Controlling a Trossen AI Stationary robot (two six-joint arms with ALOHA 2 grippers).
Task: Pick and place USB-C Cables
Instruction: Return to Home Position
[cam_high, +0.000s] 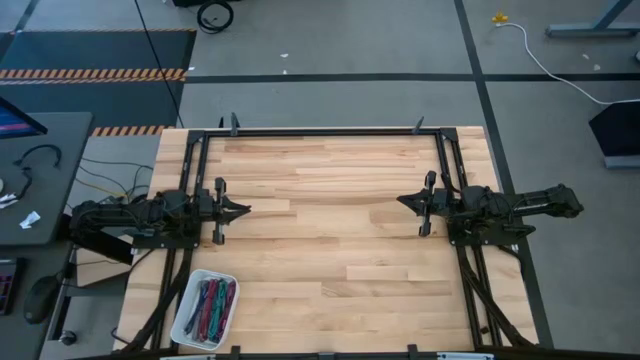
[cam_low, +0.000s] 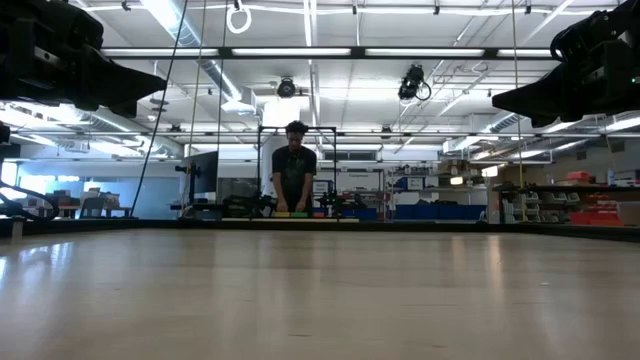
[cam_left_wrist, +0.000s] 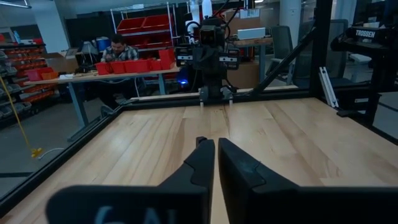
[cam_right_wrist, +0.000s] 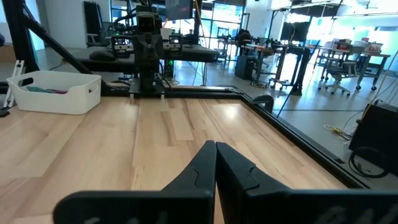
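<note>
The USB-C cables (cam_high: 210, 305) lie bundled together, green, purple, magenta and teal, inside a white tray (cam_high: 190, 320) at the table's near left corner; the right wrist view shows the tray (cam_right_wrist: 74, 96) with a little of the cables (cam_right_wrist: 45, 90) above its rim. My left gripper (cam_high: 245, 211) hovers shut over the table's left side, pointing right, beyond the tray. My right gripper (cam_high: 401, 201) hovers shut over the right side, pointing left. Both hold nothing.
Bare wooden tabletop (cam_high: 330, 230) spans between the two grippers. A black frame (cam_high: 320, 132) runs along the table's far edge and sides. A person (cam_low: 294, 170) stands at a bench far behind the table; another person (cam_left_wrist: 118, 53) sits at a desk with red bins.
</note>
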